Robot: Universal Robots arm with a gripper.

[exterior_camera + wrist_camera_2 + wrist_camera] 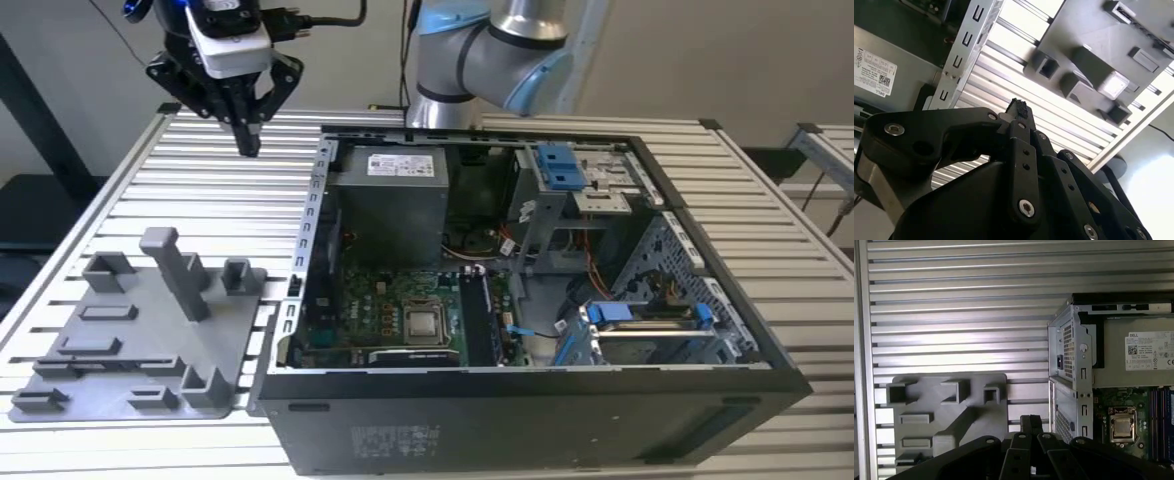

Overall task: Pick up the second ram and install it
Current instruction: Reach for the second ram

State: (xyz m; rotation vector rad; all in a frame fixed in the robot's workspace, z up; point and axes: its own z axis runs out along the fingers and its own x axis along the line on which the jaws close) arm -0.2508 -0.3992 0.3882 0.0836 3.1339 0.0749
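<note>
Black linkage of the gripper point(1019, 107) closest to the lens in both wrist views, fingers point(1027, 424) pressed together at the tips, clamped on nothing visible. Hangs high over the ribbed table point(214, 200), tips down, near the corner of the computer case point(534, 420) by the power supply point(387, 190), and well apart from the grey fixture point(134, 340) with its tall post point(176, 275).

Second ram point(477, 318) judged to be the long dark strip standing on edge in the memory slots, just beside the processor socket point(424, 322) on the motherboard, deep inside the case with its side panel off. Cannot tell whether seated fully or merely resting in its slot. Count of sticks there, 1 or 2, not clear.

Possible trouble, as a judgement only:

- With 1 end of a stick riding high, a bad contact, or a stick popped loose by any knock to the case.
- With the joined tips brought down beside the case, a strike on the thin sheet-metal wall or the power supply.
- Within the case, crowding from cables and the drive cage near the slots, hence a snag or a skewed push, enough to bend the board or crack a slot latch.
- A mistaken grab at the grey post or the blue clips point(567, 165), both unlike a flat stick.
</note>
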